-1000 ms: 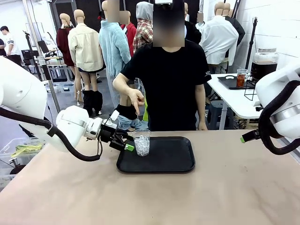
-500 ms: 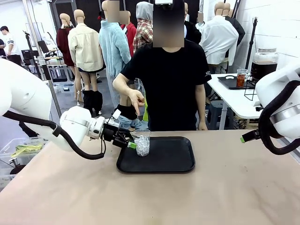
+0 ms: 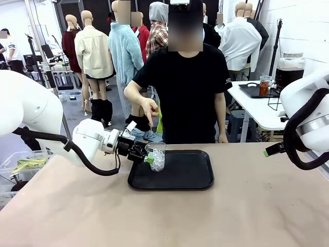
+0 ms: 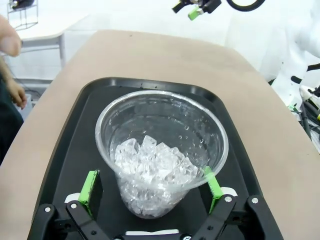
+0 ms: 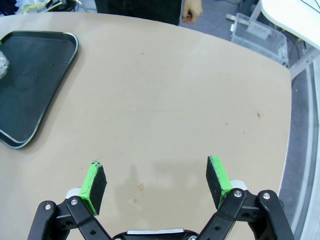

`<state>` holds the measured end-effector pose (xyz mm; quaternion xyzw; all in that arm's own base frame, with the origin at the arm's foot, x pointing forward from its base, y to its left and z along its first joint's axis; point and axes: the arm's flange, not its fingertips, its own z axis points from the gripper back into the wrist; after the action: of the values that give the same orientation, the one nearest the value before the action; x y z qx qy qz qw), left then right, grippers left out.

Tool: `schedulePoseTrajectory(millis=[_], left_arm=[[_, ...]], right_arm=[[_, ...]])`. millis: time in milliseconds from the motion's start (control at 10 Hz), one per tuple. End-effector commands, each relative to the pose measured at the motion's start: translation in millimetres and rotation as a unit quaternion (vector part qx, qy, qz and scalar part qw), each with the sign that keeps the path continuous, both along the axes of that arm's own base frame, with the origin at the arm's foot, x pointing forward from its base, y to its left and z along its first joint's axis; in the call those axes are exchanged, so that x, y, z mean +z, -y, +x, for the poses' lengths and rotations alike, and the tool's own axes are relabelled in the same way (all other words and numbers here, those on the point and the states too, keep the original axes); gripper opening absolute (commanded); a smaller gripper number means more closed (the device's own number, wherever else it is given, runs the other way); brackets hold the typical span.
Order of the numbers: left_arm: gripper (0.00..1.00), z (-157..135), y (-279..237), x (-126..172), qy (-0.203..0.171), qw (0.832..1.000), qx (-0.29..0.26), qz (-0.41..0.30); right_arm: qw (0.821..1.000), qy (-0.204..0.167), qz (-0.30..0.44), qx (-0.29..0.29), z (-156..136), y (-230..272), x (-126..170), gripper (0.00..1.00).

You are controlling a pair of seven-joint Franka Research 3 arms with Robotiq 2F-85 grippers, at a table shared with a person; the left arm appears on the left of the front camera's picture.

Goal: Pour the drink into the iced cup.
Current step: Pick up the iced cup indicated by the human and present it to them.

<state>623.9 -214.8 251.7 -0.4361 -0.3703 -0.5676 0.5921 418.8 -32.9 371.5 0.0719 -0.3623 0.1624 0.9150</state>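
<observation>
Left fingers (image 3: 146, 159) (image 4: 90, 186) spread wide, one green pad on each side of the iced cup (image 3: 156, 156) (image 4: 160, 150), low on its wall. The near-level approach comes from the table's left edge. Whether either pad touches the plastic I cannot tell, and nothing is pinched. The cup stands upright at the left end of the black tray (image 3: 190, 175) (image 4: 75, 130), long axis vertical, mouth up, ice filling most of it, no liquid in it. The tray sits on the table (image 3: 231, 216) toward the far edge, a little left of middle. The cup lies straight ahead between the left fingers, so closing square across its width looks like all the grasp needs. Right fingers (image 5: 95, 180) spread too, holding nothing, hanging over bare table toward the right edge, well apart from the tray. The drink (image 3: 289, 76) sits dark in a tall dispenser jar (image 3: 291, 60) on a white side table (image 3: 257, 110) beyond the far right corner, with a small cup (image 3: 264, 86) of reddish liquid just beside it. Both are upright and nearer the right arm. The person's hand (image 3: 150, 110) hangs above the iced cup, fingertips pointing down.
</observation>
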Motion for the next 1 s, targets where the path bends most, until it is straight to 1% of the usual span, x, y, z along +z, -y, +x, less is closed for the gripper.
schedulePoseTrajectory(millis=[0,200,500,900], left_arm=[[1.0,5,2,0,0.011,0.999,-0.029,-0.018],[1.0,6,6,-3,0.013,0.999,-0.043,-0.021],[1.0,12,13,-10,0.008,0.999,-0.05,-0.02],[1.0,13,19,-13,0.007,0.998,-0.059,-0.022]], right_arm=[[1.0,0.005,0.003,0.001,-2,1,-3,1.0],[1.0,0.005,0.003,0.001,-2,1,-3,1.0],[1.0,0.005,0.003,0.001,-2,1,-3,1.0],[1.0,0.005,0.003,0.001,-2,1,-3,1.0]])
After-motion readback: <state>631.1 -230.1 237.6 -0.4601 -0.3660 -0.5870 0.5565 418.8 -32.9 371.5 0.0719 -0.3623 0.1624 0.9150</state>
